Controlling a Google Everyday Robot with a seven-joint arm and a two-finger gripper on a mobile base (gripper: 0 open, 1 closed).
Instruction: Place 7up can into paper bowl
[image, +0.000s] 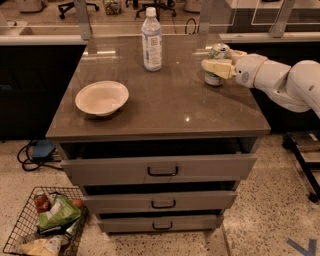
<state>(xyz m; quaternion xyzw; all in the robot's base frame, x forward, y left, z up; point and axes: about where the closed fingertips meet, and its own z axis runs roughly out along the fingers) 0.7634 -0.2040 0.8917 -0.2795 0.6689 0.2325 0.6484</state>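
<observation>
The 7up can (218, 50), white and green with a silver top, stands upright near the table's back right. My gripper (218, 61) comes in from the right, level with the can. It is open, with one pale finger (215, 67) across the can's front and the other behind it. I cannot tell whether they touch it. The paper bowl (102, 97), off-white and shallow, sits empty on the left part of the table, well apart from the can.
A clear plastic bottle (151, 40) with a white cap stands at the back middle, between bowl and can. The grey table (170, 110) has three drawers below. A wire basket (42, 225) of snacks sits on the floor at lower left.
</observation>
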